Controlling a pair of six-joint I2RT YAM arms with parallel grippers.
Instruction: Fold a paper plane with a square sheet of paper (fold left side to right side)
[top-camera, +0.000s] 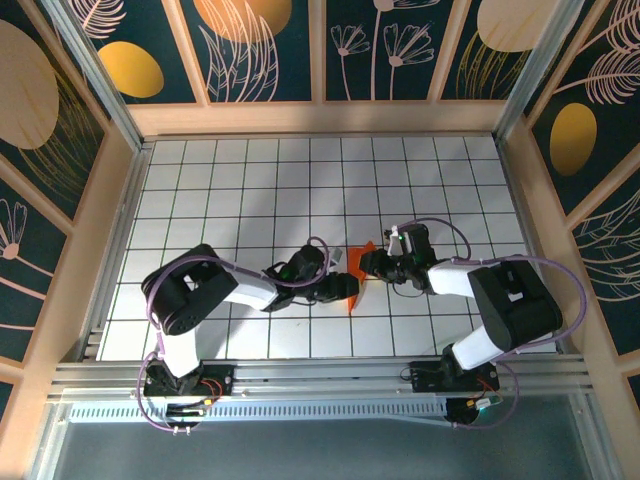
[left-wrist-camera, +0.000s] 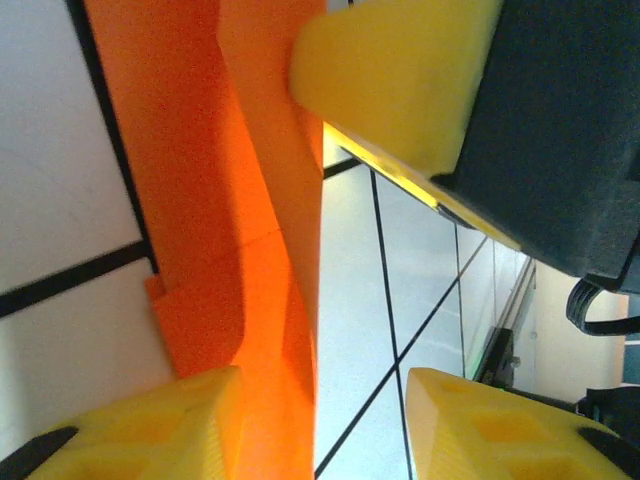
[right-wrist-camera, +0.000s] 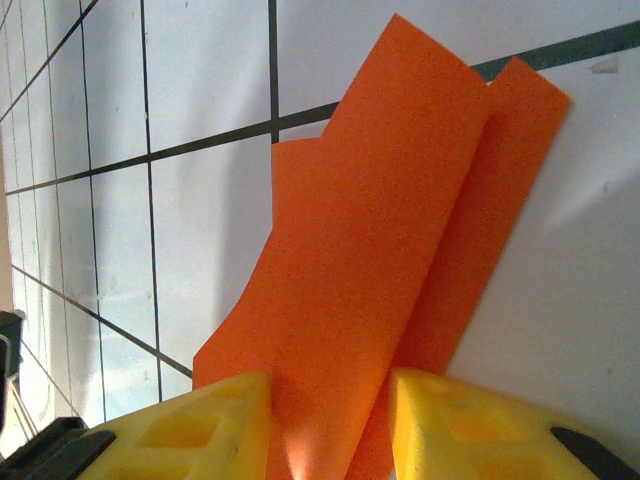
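One piece of orange paper (top-camera: 351, 298) is lying near the middle of the tiled table (top-camera: 250, 180), and two arms are reaching inward to it from either side, so that the left gripper (top-camera: 338, 288) and the right gripper (top-camera: 372, 263) are meeting just beside each other over the sheet. The paper is already creased into a narrow, layered shape, not a flat square. From the left wrist, the orange paper (left-wrist-camera: 220, 200) is running up the picture as a long folded band. The left gripper (left-wrist-camera: 320, 400) is standing with its jaws apart: one of its two yellow fingers (left-wrist-camera: 130, 430) is sitting against the paper, while the other is standing clear, with bare tile showing between it and the sheet, so it is gripping nothing. A third yellow finger (left-wrist-camera: 400, 70), belonging to the right gripper, is touching the paper's edge at the top of that view. From the right wrist, the orange paper (right-wrist-camera: 380, 220) is showing two overlapping long flaps, the upper one lifting off the table and the lower one lying flat on it. The right gripper (right-wrist-camera: 330, 390) is keeping its jaws narrow, and the paper is passing between its two yellow fingers (right-wrist-camera: 200, 430), which are not pinching it.
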